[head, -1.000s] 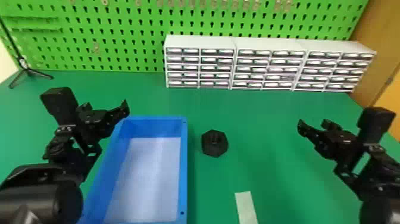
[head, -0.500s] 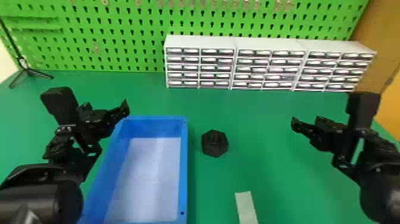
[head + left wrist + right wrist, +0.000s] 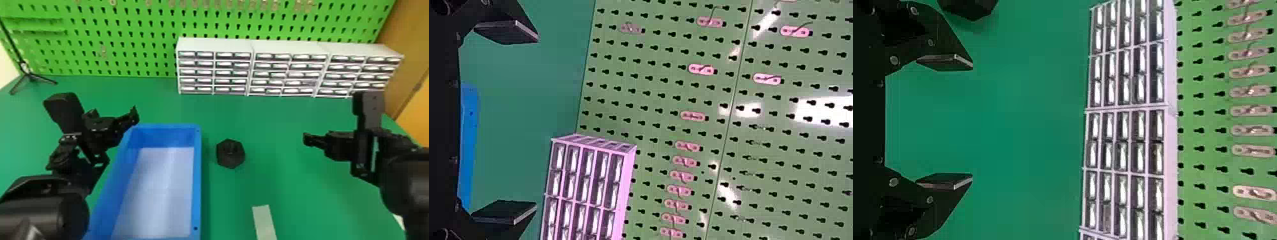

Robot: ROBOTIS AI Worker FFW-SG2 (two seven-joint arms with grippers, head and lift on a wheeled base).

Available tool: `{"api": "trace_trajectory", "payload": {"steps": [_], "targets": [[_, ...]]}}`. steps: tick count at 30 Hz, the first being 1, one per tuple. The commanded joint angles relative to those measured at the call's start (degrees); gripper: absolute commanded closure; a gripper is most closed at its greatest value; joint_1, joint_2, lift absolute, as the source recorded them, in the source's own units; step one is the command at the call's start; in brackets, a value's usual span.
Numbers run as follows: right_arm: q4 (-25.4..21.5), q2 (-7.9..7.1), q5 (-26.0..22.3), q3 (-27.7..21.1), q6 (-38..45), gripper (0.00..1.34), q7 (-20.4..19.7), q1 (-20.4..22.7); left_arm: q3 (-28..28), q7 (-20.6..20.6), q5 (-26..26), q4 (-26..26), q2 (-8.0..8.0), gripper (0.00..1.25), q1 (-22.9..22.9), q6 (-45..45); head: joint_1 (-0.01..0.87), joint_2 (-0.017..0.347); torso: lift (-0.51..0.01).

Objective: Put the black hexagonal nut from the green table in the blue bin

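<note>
"Is that left claw (image 3: 133, 115) holding anything?"
"No, it's wide open and empty, by the far left corner of the blue bin (image 3: 197, 178)."
"And the right claw (image 3: 307, 139)?"
"Spread wide too, empty, well to the right of the black hexagonal nut (image 3: 230, 153)."
"Where's the nut sitting, then?"
"On the tabletop (image 3: 271, 127), just right of the bin."

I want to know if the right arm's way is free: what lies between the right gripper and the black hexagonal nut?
In the head view, just bare green table between the right gripper and the nut.
</note>
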Motion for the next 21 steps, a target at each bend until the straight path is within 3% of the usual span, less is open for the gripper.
{"api": "trace_trajectory", "payload": {"steps": [1,21], "targets": [[-0.4,-0.38,0.9,1.2,4.3,0.47,0.0,-1.4,-0.1,0.0,0.0,0.0,0.0,0.11,0.0,0.0,0.692,0.008,-0.097],[0.1,-1.52,9.3,10.1,23.2,0.47,0.0,-9.4,-0.6,0.0,0.0,0.1,0.0,0.1,-0.2,0.0,0.692,0.008,-0.097]]}}
